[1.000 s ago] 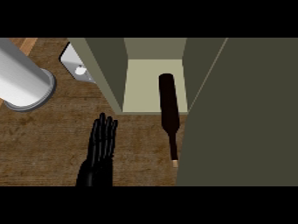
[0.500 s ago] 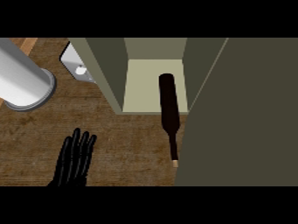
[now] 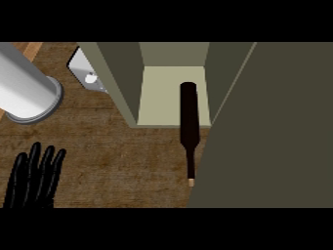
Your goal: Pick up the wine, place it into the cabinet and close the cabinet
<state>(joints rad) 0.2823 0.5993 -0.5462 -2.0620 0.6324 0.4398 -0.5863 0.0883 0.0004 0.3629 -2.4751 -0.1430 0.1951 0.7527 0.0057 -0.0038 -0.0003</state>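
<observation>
A dark wine bottle [image 3: 189,121] lies with its base inside the olive cabinet [image 3: 173,105] and its thin neck sticking out over the wooden counter. The cabinet door [image 3: 277,127] fills the right side of the view and stands partly swung in, close beside the bottle's neck. My left hand [image 3: 33,177] shows at the lower left, fingers straight and pointing up, holding nothing and well away from the bottle. My right hand is not in sight.
A large grey cylinder [image 3: 16,88] lies at the upper left on the counter. A small white wall plate [image 3: 88,75] sits just left of the cabinet's side wall. Wooden counter [image 3: 126,161] stretches between my hand and the bottle.
My left hand has drawn back down and to the left, away from the cabinet. The door has swung in slightly, and the bottle's neck has shifted a little to the left.
</observation>
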